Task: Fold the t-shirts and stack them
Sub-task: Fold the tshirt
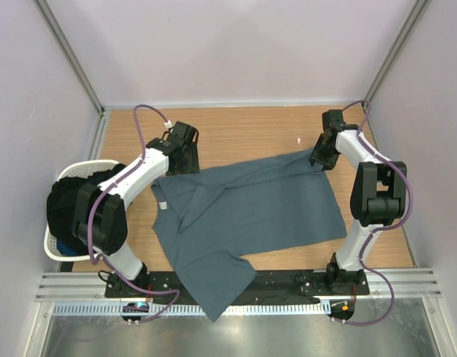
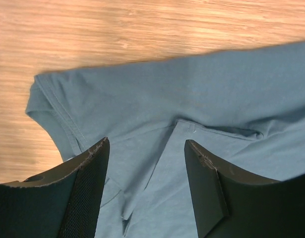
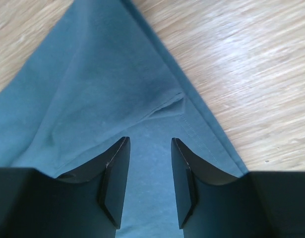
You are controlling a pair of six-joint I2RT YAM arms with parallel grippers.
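Observation:
A slate blue-grey t-shirt lies spread on the wooden table, with a small white label near its left edge. One corner hangs over the table's near edge onto the black base rail. My left gripper hovers over the shirt's far-left corner. In the left wrist view its jaws stand open, with a sleeve hem and seam of the t-shirt lying slack below. My right gripper is at the far-right corner. In the right wrist view it is open over the hemmed edge of the t-shirt.
A white plastic laundry basket stands off the table's left side, holding dark clothes. Bare wood lies beyond the shirt toward the back wall. Aluminium frame posts stand at both back corners, and lilac walls close in three sides.

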